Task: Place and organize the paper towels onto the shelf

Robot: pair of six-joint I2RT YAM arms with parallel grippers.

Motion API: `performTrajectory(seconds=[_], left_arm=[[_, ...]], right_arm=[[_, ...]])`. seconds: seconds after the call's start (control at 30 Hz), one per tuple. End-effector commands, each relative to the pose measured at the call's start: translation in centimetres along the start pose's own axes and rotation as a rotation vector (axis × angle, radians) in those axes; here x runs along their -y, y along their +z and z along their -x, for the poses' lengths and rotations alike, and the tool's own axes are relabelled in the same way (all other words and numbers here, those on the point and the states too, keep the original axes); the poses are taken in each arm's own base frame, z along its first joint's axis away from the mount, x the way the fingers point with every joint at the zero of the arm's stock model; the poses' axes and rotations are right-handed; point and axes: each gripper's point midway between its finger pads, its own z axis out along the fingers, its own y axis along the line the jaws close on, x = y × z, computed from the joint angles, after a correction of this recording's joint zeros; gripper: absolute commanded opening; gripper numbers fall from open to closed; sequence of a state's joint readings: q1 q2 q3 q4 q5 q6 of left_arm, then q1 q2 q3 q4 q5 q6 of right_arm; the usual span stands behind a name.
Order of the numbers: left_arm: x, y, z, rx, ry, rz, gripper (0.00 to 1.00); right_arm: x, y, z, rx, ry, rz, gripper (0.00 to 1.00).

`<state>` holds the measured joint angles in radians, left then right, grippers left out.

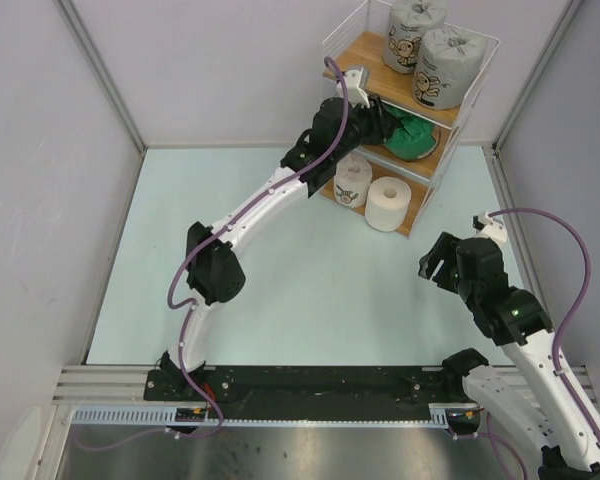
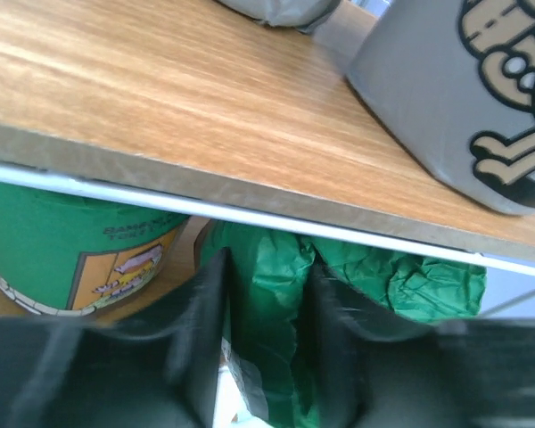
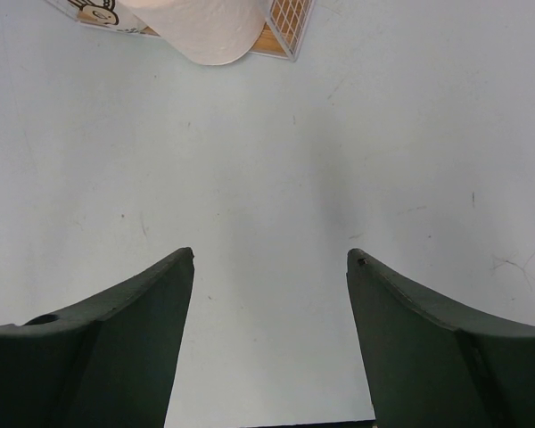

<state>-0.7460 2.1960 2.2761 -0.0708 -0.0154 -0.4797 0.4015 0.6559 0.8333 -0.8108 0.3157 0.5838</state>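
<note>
the fingers of the left gripper flank a crumpled green roll on the middle board of the shelf; its wrap fills the gap, but i cannot tell whether they pinch it or only touch it. a second green roll stands just beside it. two grey cartoon rolls sit on the top board, a white-wrapped roll and a bare white roll on the bottom one, while the right gripper hangs with fingers spread wide over the pale table, well apart from the shelf.
</note>
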Motion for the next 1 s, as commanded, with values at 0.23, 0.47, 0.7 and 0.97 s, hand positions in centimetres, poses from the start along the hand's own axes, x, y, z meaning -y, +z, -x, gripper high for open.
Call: performTrajectory(seconds=[0.23, 0.47, 0.7, 0.97], left_arm=[[3.1, -1.2, 2.9, 0.072, -0.036, -0.105, 0.68], [4.0, -2.0, 3.7, 0.074, -0.041, -0.133, 0.98], [5.2, -3.4, 5.3, 0.078, -0.04, -0.16, 1.0], [6.2, -5.1, 7.7, 0.115, -0.026, -0.18, 1.0]], right_arm=[[-0.6, -0.6, 1.6, 0.04, 0.023, 0.015, 0.74], [-0.8, -0.6, 1.5, 0.037, 0.026, 0.024, 0.74], [-1.2, -0.3, 1.4, 0.025, 0.032, 0.031, 0.74], [-1.4, -0.2, 1.4, 0.021, 0.033, 0.039, 0.74]])
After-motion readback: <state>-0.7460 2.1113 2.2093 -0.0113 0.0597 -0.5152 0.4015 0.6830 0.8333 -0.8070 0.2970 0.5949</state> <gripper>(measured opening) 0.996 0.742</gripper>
